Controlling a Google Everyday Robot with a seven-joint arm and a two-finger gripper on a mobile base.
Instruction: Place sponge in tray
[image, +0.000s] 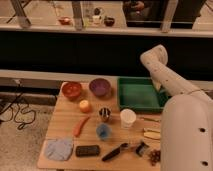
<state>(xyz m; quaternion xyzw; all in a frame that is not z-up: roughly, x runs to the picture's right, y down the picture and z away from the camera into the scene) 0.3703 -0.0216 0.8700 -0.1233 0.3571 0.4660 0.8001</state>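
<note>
In the camera view my arm (162, 75) bends down from its elbow across the right end of the green tray (135, 102), which sits at the back right of the wooden table (67, 117). My gripper (160, 86) is well above the tray's right part, mostly hidden behind my arm, and I cannot tell whether it is open or closed. I cannot pick out the sponge for certain. A dark flat block (87, 150) lies at the table's front edge, just beside a blue cloth (60, 149).
</note>
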